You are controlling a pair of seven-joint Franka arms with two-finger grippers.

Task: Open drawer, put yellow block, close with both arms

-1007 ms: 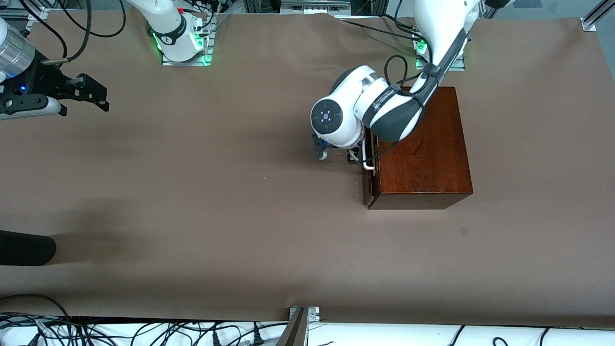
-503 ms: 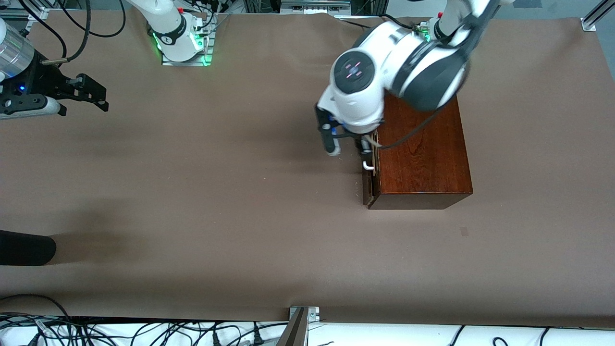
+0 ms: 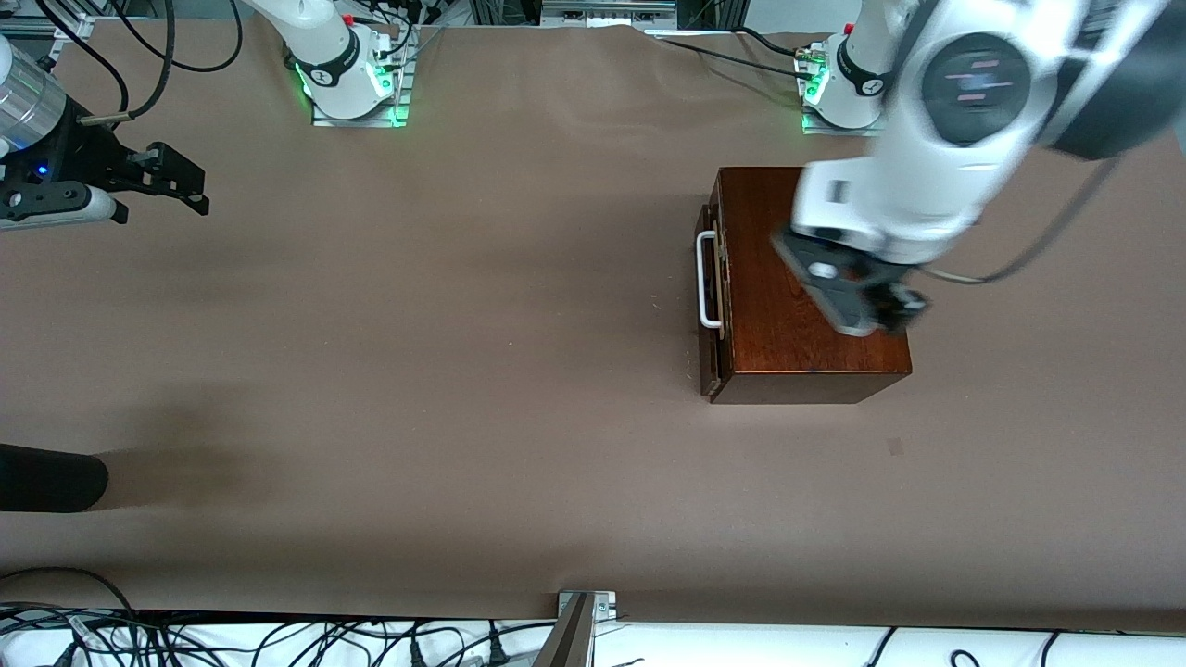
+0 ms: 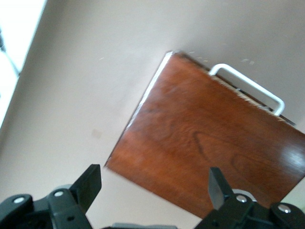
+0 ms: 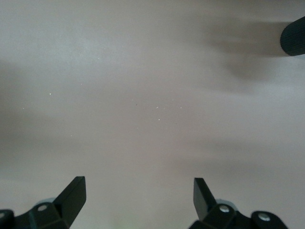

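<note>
- The drawer, right of centre in the front view, sits shut in its box.
- Its stiff white handle is the spot to grab.
- Left claw is spread over the box.
- Right claw, upper left of the frame, waits spread.
- No block shows.

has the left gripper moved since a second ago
Yes. The left gripper was down at the drawer's handle; now it is open and up over the top of the wooden box, toward the left arm's end.
</note>
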